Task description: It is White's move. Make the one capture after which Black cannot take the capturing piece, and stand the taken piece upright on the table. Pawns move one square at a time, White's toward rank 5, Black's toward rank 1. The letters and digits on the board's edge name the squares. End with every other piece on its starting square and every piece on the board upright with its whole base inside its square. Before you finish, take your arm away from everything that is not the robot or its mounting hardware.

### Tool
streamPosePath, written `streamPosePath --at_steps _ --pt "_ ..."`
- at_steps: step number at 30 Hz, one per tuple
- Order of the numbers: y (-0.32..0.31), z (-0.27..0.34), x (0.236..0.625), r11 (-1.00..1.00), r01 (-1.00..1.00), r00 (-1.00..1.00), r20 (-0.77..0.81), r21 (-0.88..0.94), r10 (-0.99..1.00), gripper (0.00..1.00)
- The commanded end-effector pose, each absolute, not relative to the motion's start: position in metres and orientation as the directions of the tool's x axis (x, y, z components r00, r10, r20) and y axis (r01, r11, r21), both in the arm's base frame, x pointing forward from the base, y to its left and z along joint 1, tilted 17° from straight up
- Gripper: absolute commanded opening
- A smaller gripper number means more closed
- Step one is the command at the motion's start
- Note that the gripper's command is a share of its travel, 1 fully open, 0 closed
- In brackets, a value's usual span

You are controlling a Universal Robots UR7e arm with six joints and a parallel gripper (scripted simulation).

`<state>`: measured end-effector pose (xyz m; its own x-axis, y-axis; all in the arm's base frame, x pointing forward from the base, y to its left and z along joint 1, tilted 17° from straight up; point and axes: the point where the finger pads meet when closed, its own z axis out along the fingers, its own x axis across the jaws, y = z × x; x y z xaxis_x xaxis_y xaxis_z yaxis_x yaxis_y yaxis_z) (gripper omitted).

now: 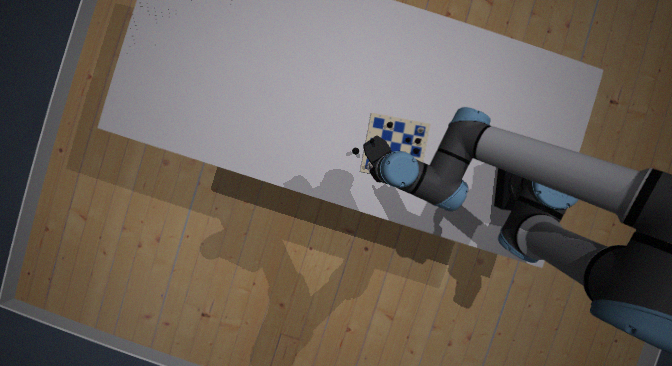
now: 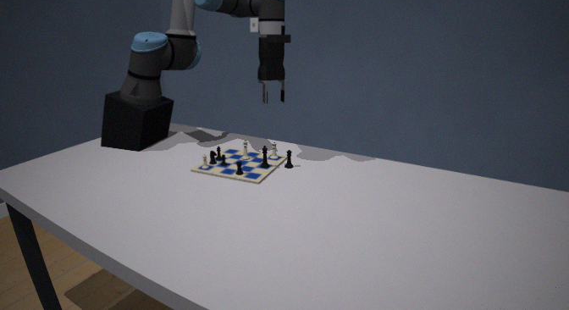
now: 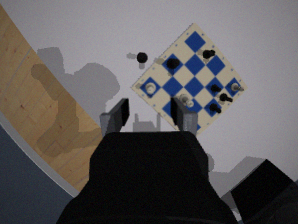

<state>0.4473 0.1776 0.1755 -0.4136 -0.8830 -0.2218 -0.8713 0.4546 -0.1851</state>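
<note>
A small blue and cream chessboard (image 2: 239, 160) lies on the white table; it also shows in the top view (image 1: 396, 138) and in the wrist view (image 3: 192, 83). Several black and white pieces stand upright on it. One black piece (image 2: 289, 159) stands upright on the table just off the board's edge, also seen in the top view (image 1: 355, 151) and in the wrist view (image 3: 141, 58). My gripper (image 2: 273, 96) is open and empty, high above the board's far-right side, fingers pointing down. In the wrist view the fingers frame the board's edge.
The robot's black base block (image 2: 135, 119) stands on the table behind the board to the left. The table's edge and the wooden floor (image 3: 40, 103) lie close to the board on one side. The arm's wrist (image 1: 450, 158) hangs over part of the board in the top view.
</note>
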Motion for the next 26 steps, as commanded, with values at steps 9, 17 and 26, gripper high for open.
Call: streamPosePath --at_steps 9,17,26 --pt "0.1777 0.1761 0.4475 0.455 -0.871 -0.413 -0.223 -0.186 -0.883 1.0" --pt "0.1777 0.1761 0.4475 0.455 -0.871 -0.413 -0.223 -0.186 -0.883 1.0" --pt "0.1777 0.1761 0.4475 0.455 -0.871 -0.413 -0.223 -0.186 -0.883 1.0"
